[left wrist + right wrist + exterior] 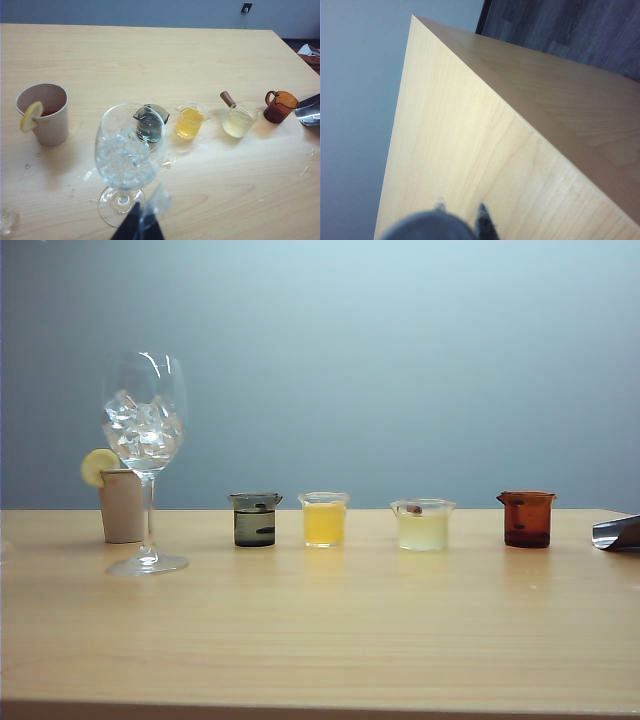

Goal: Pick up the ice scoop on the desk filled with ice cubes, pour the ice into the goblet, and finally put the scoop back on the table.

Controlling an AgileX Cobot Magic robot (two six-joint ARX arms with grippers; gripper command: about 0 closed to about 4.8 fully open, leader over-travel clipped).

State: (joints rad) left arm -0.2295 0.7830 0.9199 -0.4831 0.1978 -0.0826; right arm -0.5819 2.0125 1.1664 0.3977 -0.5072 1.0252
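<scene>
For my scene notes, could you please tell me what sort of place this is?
Probably a lab bench staged as a drinks station: a bare wooden desk against a plain wall, a goblet of ice cubes, and a row of small cups holding coloured liquids.

Quick count on my desk [320,640]: 1 goblet [146,430], w/ a heap of ice cubes [143,430] inside, too many & too clumped to number. 1 beige cup [122,506] w/ 1 lemon slice [97,466] on its rim. 4 small cups in a row: 1 dark [255,519], 1 orange-yellow [324,519], 1 pale cloudy [422,525], 1 amber-brown [526,519]. 1 ice scoop [617,533], only partly in view at the desk's right edge. My grippers: 2, left [137,227] & right [462,220].
</scene>
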